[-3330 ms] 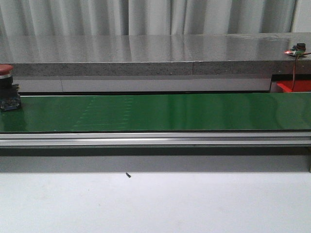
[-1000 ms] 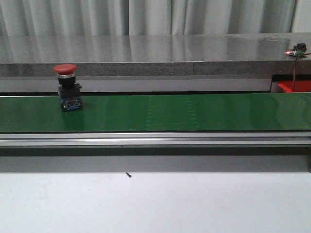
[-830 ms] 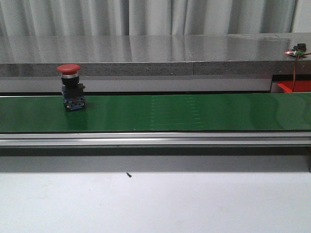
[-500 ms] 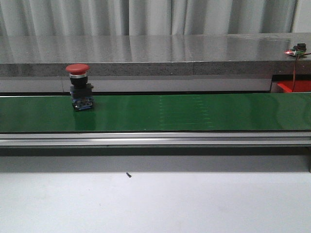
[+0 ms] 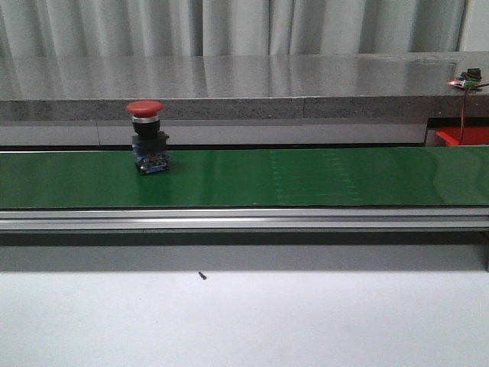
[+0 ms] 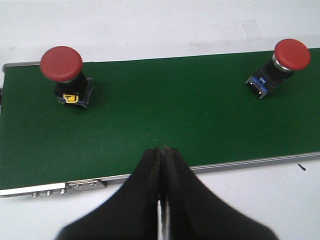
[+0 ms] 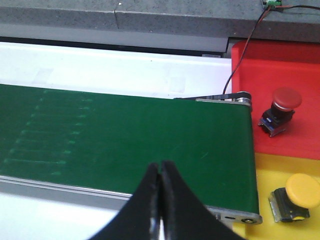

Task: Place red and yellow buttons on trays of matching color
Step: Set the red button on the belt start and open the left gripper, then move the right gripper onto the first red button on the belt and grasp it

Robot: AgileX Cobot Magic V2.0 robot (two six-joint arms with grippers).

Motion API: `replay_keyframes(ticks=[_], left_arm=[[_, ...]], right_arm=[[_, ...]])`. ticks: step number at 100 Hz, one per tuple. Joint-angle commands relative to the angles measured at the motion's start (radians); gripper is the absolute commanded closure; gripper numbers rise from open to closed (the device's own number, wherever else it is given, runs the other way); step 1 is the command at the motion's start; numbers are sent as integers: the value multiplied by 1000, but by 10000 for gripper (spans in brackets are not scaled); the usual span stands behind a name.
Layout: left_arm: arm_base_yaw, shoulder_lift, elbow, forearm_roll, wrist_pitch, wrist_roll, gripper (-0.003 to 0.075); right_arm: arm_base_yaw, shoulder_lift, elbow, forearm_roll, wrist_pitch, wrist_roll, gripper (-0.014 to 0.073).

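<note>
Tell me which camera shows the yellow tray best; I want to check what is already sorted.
The right wrist view: the yellow tray sits at the belt's end with a yellow button on it, beside the red tray. The front and left wrist views do not show it.

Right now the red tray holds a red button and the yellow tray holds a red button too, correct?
Not quite. The red tray does hold a red button, but the button on the yellow tray is yellow. The right wrist view shows it.
</note>
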Motion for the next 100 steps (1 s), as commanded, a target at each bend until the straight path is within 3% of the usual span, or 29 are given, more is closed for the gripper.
replay_keyframes(ticks=[1,50,100], left_arm=[[-7,-106,36,-22,-92,15,740],[-7,-521,307,-22,-128,32,740],[-7,-540,310,-22,-123,32,740]], right_arm=[[1,-7,-27,13,-36,-9,711],[21,28,-77,9,30,-9,711],[207,411,-486,1,201,-9,709]])
